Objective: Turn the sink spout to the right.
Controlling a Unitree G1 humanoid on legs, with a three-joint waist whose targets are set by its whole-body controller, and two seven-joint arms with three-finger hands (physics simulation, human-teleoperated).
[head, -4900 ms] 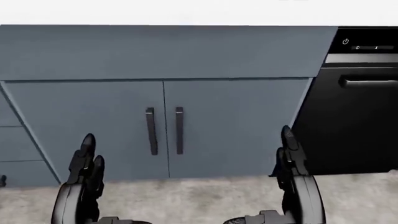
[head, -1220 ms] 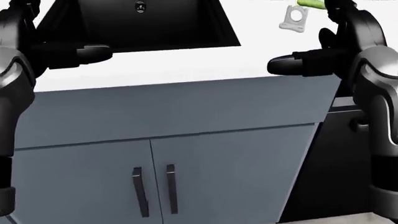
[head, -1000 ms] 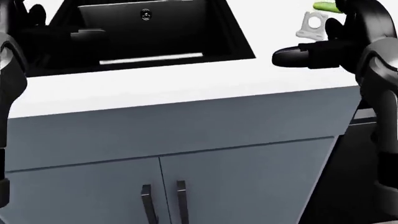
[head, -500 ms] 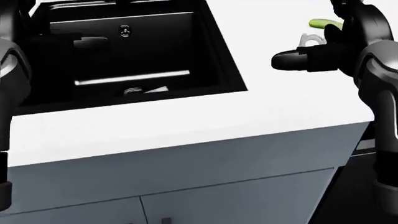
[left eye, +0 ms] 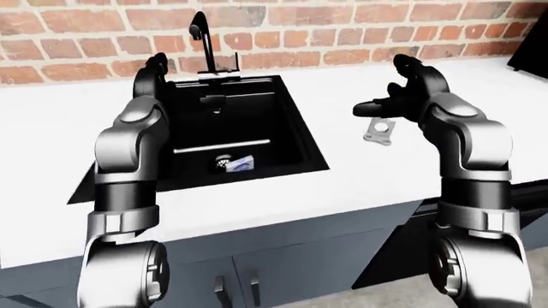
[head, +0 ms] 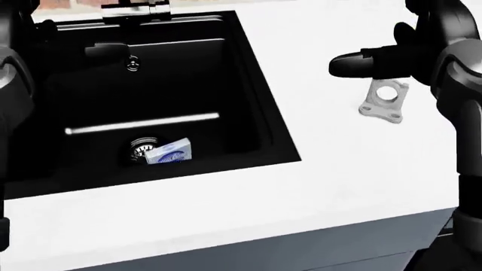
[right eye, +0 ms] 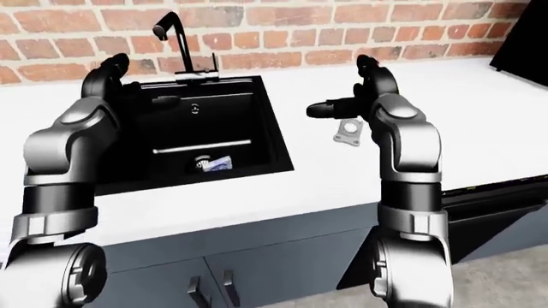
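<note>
The black gooseneck sink spout stands at the top edge of the black sink, against the brick wall, its tip hooking toward the view's left. A thin lever rises beside its base. My left hand is raised open just left of the spout's base, fingers up and not touching it. My right hand hovers open over the counter right of the sink, thumb pointing left. Neither hand holds anything.
A blue-and-white packet lies by the drain in the basin. A grey metal bracket sits on the white counter under my right hand. Grey cabinet doors and a black appliance front are below the counter.
The camera has risen and come closer: the view moved from the cabinet doors up over the counter to the sink. Both hands have lifted from low by the doors to above the counter.
</note>
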